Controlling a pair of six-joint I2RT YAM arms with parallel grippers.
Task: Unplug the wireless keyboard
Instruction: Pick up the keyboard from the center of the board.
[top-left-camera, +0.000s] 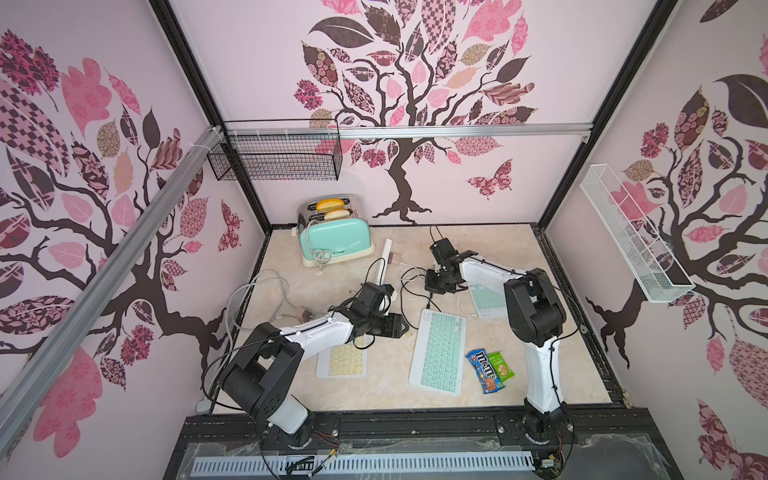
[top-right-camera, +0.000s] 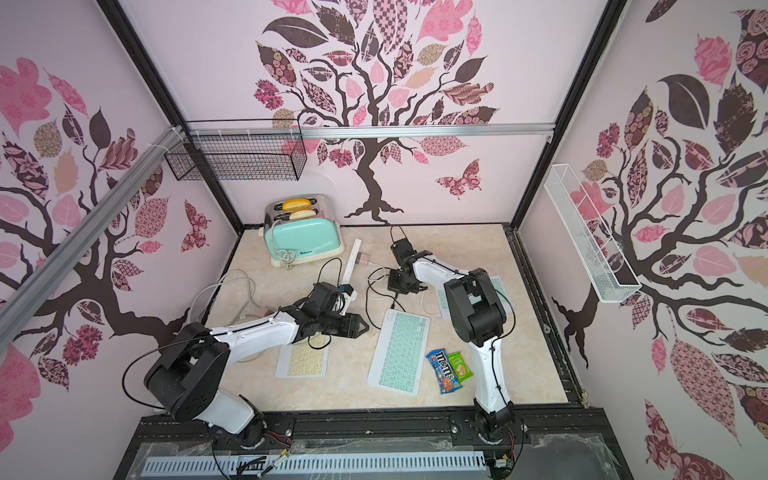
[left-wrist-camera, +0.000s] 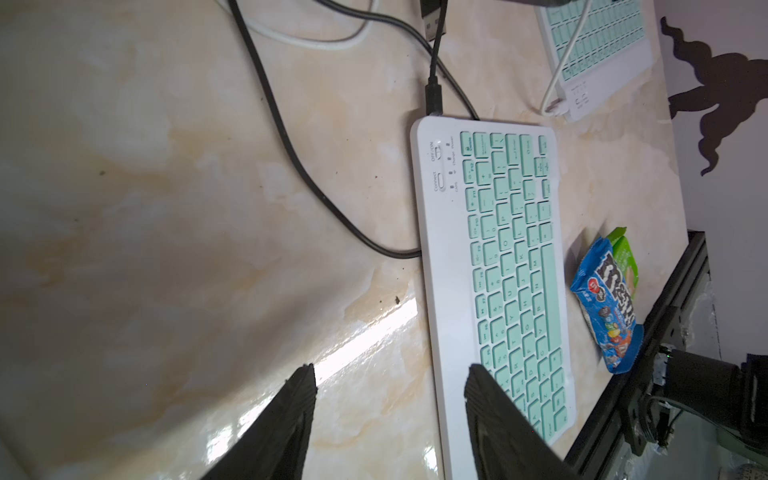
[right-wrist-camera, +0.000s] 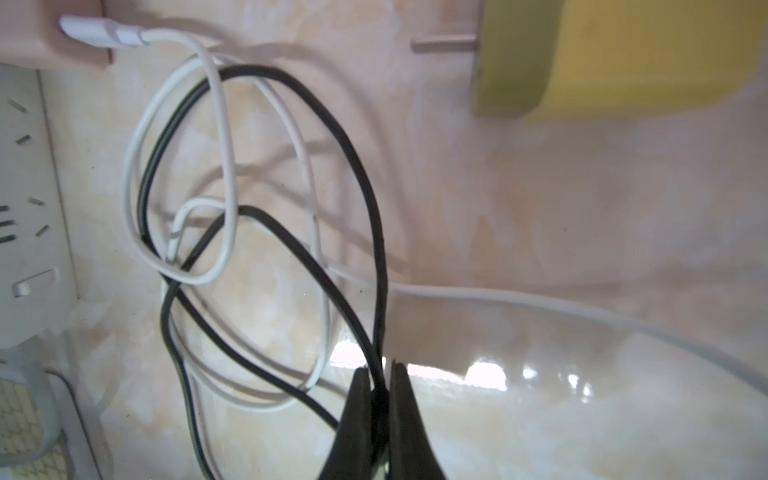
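The mint-keyed white wireless keyboard (top-left-camera: 438, 351) (top-right-camera: 399, 353) (left-wrist-camera: 498, 270) lies mid-table. A black plug (left-wrist-camera: 434, 97) sits in its far edge, and the black cable (right-wrist-camera: 379, 249) loops away from it across the table. My right gripper (right-wrist-camera: 379, 370) (top-left-camera: 432, 293) (top-right-camera: 397, 291) hangs just beyond that far edge, shut on the black cable, which runs up between its fingers. My left gripper (left-wrist-camera: 390, 374) (top-left-camera: 401, 326) (top-right-camera: 363, 326) is open and holds nothing. It hovers low beside the keyboard's left long edge.
A yellow-keyed keyboard (top-left-camera: 343, 361) lies under the left arm. Another mint keyboard (top-left-camera: 484, 299) with a white cable lies under the right arm. A power strip (top-left-camera: 384, 257), pink adapter (right-wrist-camera: 54, 45), toaster (top-left-camera: 334, 237) and two snack packs (top-left-camera: 488, 370) share the table.
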